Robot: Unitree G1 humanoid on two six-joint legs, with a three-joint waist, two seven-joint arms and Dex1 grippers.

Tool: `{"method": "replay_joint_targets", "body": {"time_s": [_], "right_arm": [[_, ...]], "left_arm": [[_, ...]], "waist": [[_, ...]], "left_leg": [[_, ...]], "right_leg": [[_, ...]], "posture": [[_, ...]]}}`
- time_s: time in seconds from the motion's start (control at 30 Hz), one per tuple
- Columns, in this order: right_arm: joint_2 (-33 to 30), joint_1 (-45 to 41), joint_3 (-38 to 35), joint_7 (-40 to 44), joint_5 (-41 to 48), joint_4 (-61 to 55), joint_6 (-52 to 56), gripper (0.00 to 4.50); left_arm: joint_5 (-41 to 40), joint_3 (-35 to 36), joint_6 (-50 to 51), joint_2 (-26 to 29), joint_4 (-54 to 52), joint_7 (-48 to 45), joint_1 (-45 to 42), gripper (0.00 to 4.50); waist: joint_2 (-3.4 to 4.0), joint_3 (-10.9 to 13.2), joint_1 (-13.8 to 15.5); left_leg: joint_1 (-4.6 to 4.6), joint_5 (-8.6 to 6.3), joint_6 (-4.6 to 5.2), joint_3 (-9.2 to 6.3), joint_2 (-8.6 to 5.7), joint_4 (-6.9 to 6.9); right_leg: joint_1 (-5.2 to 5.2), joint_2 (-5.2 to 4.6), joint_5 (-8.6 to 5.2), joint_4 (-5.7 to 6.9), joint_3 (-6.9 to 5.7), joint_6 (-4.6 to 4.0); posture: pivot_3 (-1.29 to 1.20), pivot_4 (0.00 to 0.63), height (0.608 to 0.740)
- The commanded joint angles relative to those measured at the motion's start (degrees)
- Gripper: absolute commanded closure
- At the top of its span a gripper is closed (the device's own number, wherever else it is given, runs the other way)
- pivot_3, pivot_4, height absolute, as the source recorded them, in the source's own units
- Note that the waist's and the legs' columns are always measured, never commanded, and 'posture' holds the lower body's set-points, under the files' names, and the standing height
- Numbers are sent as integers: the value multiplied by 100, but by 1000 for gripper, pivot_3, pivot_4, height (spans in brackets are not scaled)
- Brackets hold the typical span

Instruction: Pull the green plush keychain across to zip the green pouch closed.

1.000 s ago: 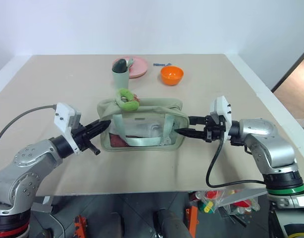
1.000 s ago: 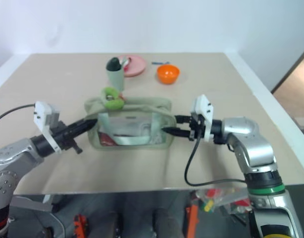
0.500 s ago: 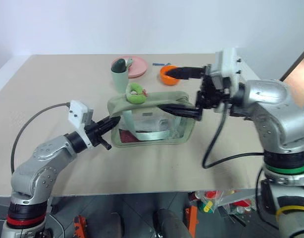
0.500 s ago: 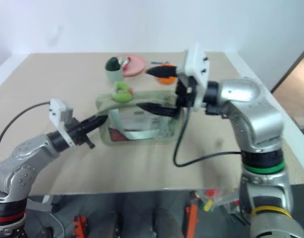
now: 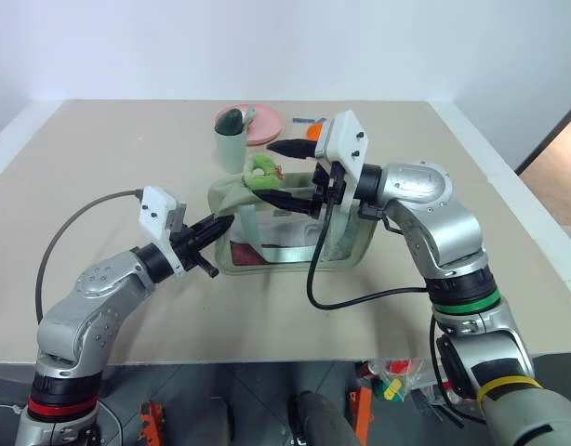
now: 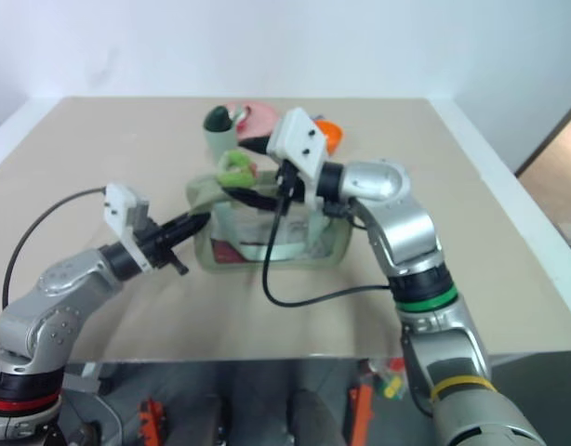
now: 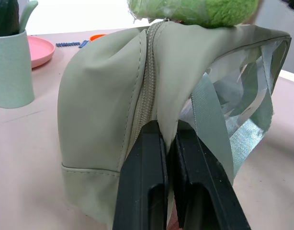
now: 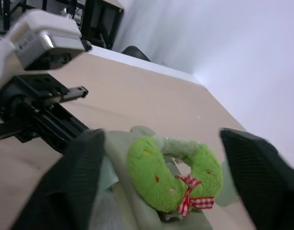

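Frame centre — left gripper (image 7: 167, 139) pinches the pouch (image 5: 346, 246) end; right gripper (image 8: 168, 177), fingers apart, straddles the keychain (image 5: 263, 173) — not touching.

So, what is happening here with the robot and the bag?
The robot is closing the green pouch on the table. Its left tool is shut on the fabric at the pouch's end, holding it. Its right tool is open, one finger on each side of the green plush keychain, not yet gripping it.
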Motion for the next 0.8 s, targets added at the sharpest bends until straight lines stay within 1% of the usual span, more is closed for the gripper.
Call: {"method": "replay_joint_targets", "body": {"time_s": [0.03, 0.07, 0.2, 0.23, 0.27, 0.57, 0.67, 0.8], "right_arm": [[51, -15, -12, 32, -64, -28, -169, 2122], [60, 1, 1, 43, -80, -24, -173, 2600], [87, 96, 133, 89, -218, 12, -236, 3952], [87, 100, 158, 96, -252, 31, -262, 4354], [85, 101, 177, 122, -271, 45, -282, 4479], [150, 49, 108, 135, -266, 3, -462, 4479], [185, -105, -208, -26, -109, -138, -558, 4479], [-101, -255, -706, -209, -101, -182, -723, 4479]], "left_arm": [[83, -39, -136, -29, -110, 16, -60, 4500], [96, -45, -142, -31, -109, 14, -55, 4500], [139, -73, -133, -47, -137, 28, -55, 4500], [151, -78, -133, -53, -138, 29, -58, 4500], [161, -82, -132, -61, -131, 31, -64, 4500], [326, -84, -174, -139, -46, 130, -162, 4500], [428, -57, -226, -255, 25, 278, -315, 4500], [639, -40, -380, -415, 160, 485, -556, 4500]], "waist": [[0, 0, 0], [0, 0, 0], [0, 0, -1], [0, 0, -1], [0, 0, 0], [0, 0, 0], [0, 0, -1], [1, 0, 3]], "left_leg": [[0, 0, 0, 0, 0, 0], [0, 0, 0, 0, 0, 0], [0, 0, 0, -1, 0, -1], [0, 0, 0, -1, 0, -1], [1, 0, 0, -2, 0, -1], [1, 0, 0, -3, 0, 0], [1, 0, 0, -5, 0, 0], [-3, 1, -1, -6, -2, 2]], "right_leg": [[0, 0, 0, 0, 0, 0], [0, 0, 0, 0, 0, 0], [0, 0, 0, 0, -1, 0], [0, 0, 0, 0, -1, 0], [1, 0, 0, 0, -1, 0], [2, 0, 1, 0, -3, -1], [2, 0, 1, 0, -4, -1], [2, -2, 1, -1, -5, 1]], "posture": [[0, 150, 740], [0, 150, 740], [0, 150, 740], [0, 150, 740], [0, 150, 740], [0, 150, 740], [0, 150, 740], [0, 150, 740]]}}
